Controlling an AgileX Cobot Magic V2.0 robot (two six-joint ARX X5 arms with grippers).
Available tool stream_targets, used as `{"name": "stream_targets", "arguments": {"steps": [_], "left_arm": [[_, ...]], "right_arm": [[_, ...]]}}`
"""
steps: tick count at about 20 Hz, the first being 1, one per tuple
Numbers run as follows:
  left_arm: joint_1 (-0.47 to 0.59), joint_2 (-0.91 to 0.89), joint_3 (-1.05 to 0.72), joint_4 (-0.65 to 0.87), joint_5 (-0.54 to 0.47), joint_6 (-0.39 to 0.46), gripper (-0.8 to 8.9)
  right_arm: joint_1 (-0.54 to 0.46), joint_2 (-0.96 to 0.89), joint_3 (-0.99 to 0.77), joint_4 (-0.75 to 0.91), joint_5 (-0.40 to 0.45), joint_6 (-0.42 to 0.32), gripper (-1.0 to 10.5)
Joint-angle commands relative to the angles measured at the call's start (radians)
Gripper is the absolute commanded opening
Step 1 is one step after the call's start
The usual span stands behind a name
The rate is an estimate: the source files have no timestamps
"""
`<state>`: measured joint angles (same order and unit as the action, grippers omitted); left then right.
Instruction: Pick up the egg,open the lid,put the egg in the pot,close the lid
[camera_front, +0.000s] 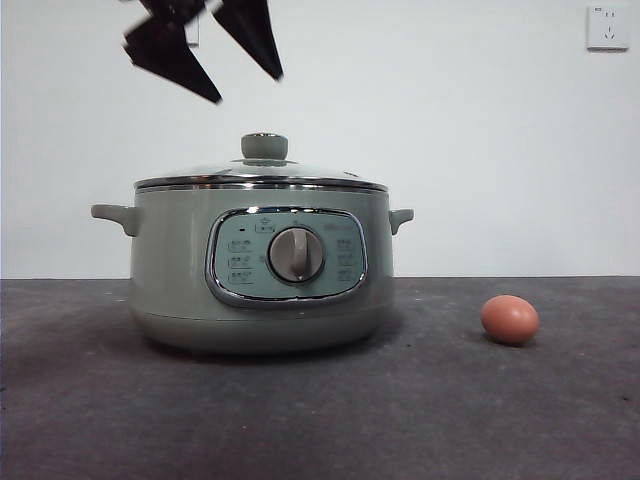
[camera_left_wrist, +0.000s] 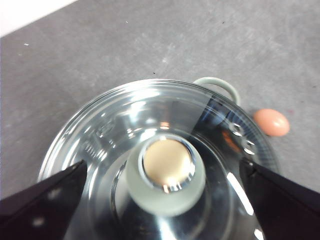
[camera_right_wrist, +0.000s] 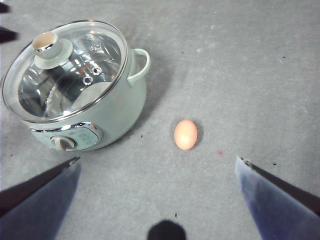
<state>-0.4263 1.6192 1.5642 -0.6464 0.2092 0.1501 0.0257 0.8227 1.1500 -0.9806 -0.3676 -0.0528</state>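
- On the dark grey table (camera_front: 80, 420), left-of-centre in front view, stands the pot (camera_front: 170, 270), pale green, upright, w/ a small handle each side; chrome-framed panel and silver dial (camera_front: 296, 254) face the camera.
- Lid (camera_front: 300, 172) sits closed on the pot, chrome rim flush all round, pale green knob (camera_front: 264, 146) on top.
- Above the pot, top-left of front view, left gripper (camera_front: 222, 72) hangs in the air, clear of the knob, not touching anything. Jaws spread wide, nothing between them.
- Left wrist view looks down at a slant at the knob (camera_left_wrist: 167, 176): it lies between the two jaws, gap on each side; glass lid (camera_left_wrist: 100, 135) fills most of the view, one pot handle (camera_left_wrist: 220, 86) past its rim.
- Right of the pot, well apart from it, the egg (camera_front: 510, 319) lies on the table on its side, brown-orange, nothing touching it.
- Right gripper (camera_right_wrist: 156, 167) is high above the table, out of front view; jaws wide apart, empty. Its wrist view shows the egg (camera_right_wrist: 185, 134) on the bare table (camera_right_wrist: 250, 75) beside the pot (camera_right_wrist: 115, 117), lid (camera_right_wrist: 75, 70) on.
- Back wall: white socket (camera_front: 608, 27), top-right corner.
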Motion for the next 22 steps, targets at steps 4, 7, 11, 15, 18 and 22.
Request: {"name": "stream_targets", "arguments": {"steps": [4, 7, 11, 15, 18, 22], "left_arm": [[-0.013, 0.085, 0.003, 0.025, -0.005, 0.015, 7.23], [-0.014, 0.111, 0.003, 0.038, -0.008, 0.01, 7.18], [-0.021, 0.13, 0.003, 0.028, -0.027, 0.005, 6.28], [-0.032, 0.131, 0.003, 0.031, -0.027, -0.013, 3.77], [-0.037, 0.131, 0.003, 0.031, -0.026, -0.019, 2.56], [-0.038, 0.131, 0.003, 0.01, -0.026, -0.027, 1.1]], "right_arm": [[0.001, 0.0, 0.003, -0.001, -0.004, -0.004, 5.7], [0.001, 0.003, 0.003, -0.001, -0.004, -0.004, 5.7], [0.001, 0.013, 0.003, -0.008, -0.004, -0.004, 5.7], [0.001, 0.014, 0.003, -0.007, -0.003, -0.004, 5.7], [0.001, 0.019, 0.003, -0.009, -0.003, -0.004, 5.7], [0.001, 0.019, 0.003, -0.008, -0.003, -0.004, 5.7]]}}
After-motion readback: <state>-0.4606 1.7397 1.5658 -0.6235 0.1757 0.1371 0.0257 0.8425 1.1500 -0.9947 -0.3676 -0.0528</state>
